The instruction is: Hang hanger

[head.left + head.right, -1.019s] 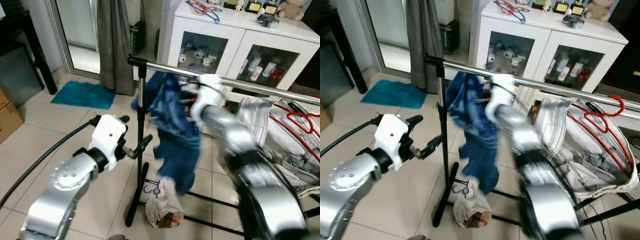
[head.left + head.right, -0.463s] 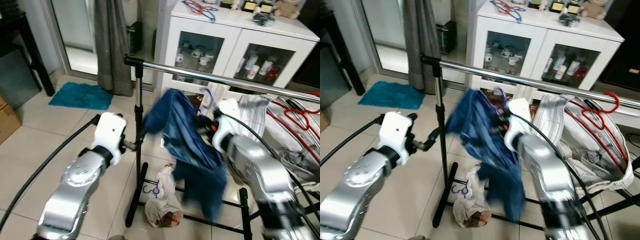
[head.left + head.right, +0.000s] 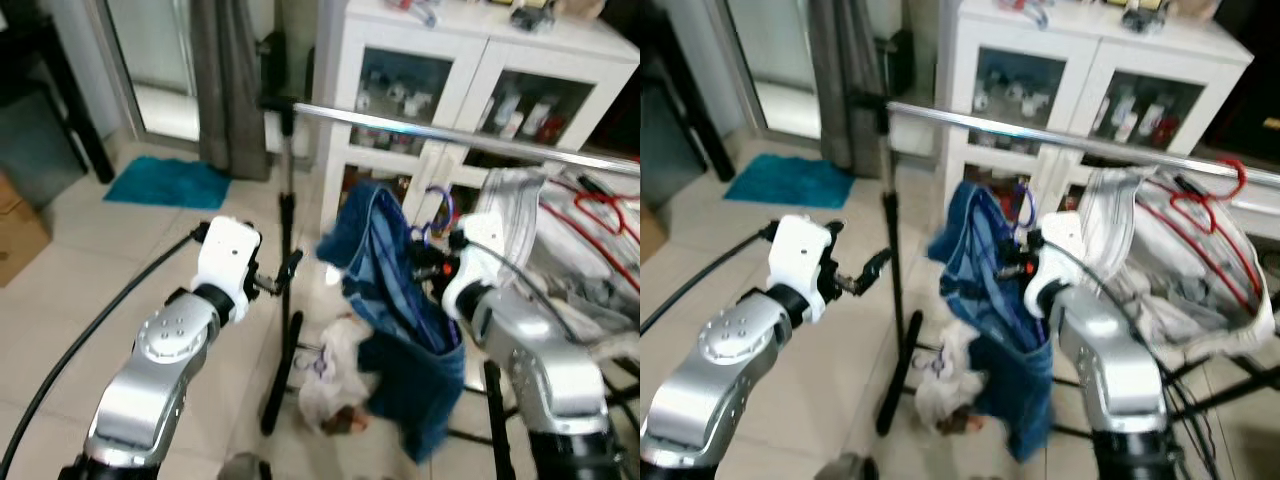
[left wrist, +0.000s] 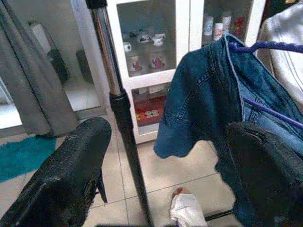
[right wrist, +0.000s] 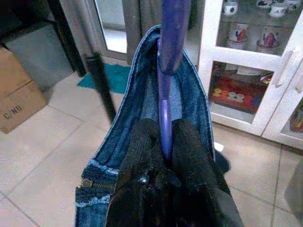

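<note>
**Hanger hook is below the rail**

The right gripper is clamped on the purple hanger carrying blue jeans. The hook points upward, under the chrome rail, so it must rise. The left gripper, fingers spread and empty, is beside the rack pole.

Purple hanger, blue denim garment, teal mat.

Your right gripper now sits lower right of centre, well below the rail, having dropped from up against it. The purple hanger and blue jeans come down with it; the blur suggests they're perhaps swinging. The left gripper edges nearer the stand pole.
</note>
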Tool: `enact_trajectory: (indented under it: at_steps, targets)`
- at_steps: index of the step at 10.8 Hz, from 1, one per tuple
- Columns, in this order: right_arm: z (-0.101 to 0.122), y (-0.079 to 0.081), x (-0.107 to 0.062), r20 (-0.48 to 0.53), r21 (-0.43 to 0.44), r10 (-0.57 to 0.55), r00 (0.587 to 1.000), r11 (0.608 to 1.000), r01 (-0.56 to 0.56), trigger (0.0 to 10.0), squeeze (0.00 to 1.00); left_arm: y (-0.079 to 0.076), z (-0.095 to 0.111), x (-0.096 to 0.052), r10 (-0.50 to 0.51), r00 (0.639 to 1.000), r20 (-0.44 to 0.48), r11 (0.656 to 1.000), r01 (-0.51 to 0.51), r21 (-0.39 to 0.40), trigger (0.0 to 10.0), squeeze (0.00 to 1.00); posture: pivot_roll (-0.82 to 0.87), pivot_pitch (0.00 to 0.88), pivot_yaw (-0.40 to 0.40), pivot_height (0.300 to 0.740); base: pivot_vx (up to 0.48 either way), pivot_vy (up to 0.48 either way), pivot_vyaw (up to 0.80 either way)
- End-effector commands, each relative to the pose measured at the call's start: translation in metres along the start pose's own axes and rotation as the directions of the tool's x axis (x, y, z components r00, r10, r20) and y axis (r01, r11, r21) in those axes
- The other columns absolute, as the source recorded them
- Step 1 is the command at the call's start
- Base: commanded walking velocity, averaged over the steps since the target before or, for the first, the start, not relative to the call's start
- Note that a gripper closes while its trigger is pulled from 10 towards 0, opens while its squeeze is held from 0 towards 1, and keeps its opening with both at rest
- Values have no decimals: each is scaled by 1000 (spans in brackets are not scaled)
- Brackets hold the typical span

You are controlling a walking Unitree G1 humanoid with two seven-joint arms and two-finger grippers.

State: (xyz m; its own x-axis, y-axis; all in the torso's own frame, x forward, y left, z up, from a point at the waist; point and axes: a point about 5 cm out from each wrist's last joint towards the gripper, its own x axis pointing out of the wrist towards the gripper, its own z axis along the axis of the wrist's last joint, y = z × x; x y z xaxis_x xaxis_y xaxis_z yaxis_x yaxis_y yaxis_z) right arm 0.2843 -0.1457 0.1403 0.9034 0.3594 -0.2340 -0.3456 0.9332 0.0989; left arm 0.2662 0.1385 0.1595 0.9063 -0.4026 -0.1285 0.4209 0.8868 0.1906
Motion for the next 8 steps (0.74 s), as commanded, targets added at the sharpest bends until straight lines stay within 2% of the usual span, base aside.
enact_trajectory:
  at_steps: [1, 2, 3, 4, 8]
  targets:
    - [11, 0, -4, 45, -5, -2, 999, 1000, 3, 0, 0, -2, 5, 4, -21, 1000, 17, 1000, 21, 11, 10000, 0, 47, 0, -39, 740, -247, 0, 0]
    - [12, 4, -3, 56, 0, 13, 998, 1000, -13, 0, 0, -2, 5, 5, -34, 999, 18, 999, 34, 15, 10000, 0, 56, 0, -44, 740, 0, 0, 0]
    - [18, 14, -1, 85, 9, 65, 994, 998, -66, 0, 0, -3, 10, 10, -71, 996, 54, 997, 72, -23, 10000, 125, 60, 0, -46, 740, 0, 0, 0]
    - [23, 21, -1, 108, 13, 97, 989, 995, -99, 0, 0, -6, 14, 14, -113, 991, 77, 992, 116, -45, 10000, 1000, 60, 0, -46, 740, 0, 0, 0]
    - [35, 43, -5, 162, 10, 226, 961, 973, -230, 0, 0, -16, 7, 38, -247, 967, 64, 968, 249, -24, 10000, 1000, 57, 0, -39, 740, 0, 0, 0]
